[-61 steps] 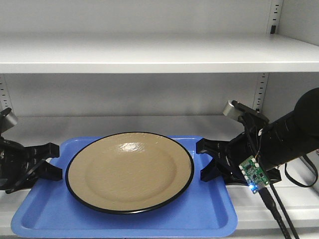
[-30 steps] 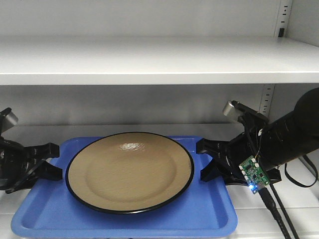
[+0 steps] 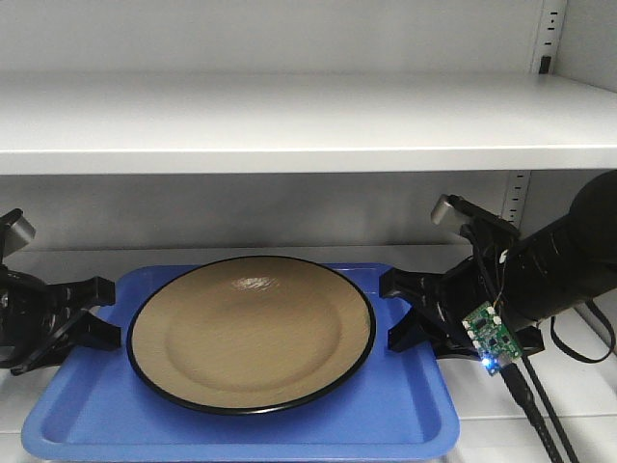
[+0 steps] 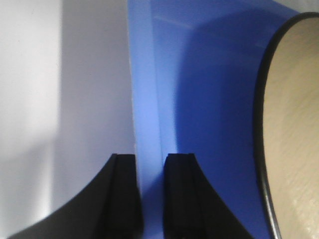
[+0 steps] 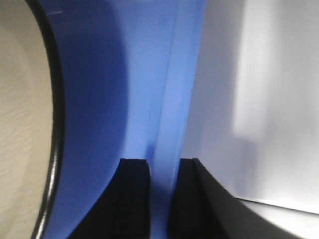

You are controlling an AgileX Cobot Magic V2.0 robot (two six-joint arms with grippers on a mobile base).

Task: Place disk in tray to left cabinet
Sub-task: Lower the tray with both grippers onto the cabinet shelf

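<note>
The tan disk [image 3: 251, 333] with its black rim lies in the middle of the blue tray [image 3: 405, 415]. My left gripper [image 3: 96, 311] is shut on the tray's left rim, and my right gripper [image 3: 397, 311] is shut on its right rim. The left wrist view shows the left gripper [image 4: 152, 167] pinching the rim of the tray [image 4: 204, 89], with the disk [image 4: 294, 129] at the right. The right wrist view shows the right gripper [image 5: 163, 169] on the rim of the tray [image 5: 99, 99], with the disk [image 5: 20, 99] at the left. The tray is level in front of the grey left cabinet's [image 3: 289, 125] lower opening.
The upper shelf spans the view above the tray. The lower shelf [image 3: 289, 243] runs behind it. A slotted strip [image 3: 518, 198] stands on the right inner wall. A green circuit board [image 3: 492, 340] and a cable [image 3: 540, 424] hang from the right arm.
The upper shelf sits lower in the view and the slotted strip further right. The tray, disk and both grippers keep their places in the frame and their hold.
</note>
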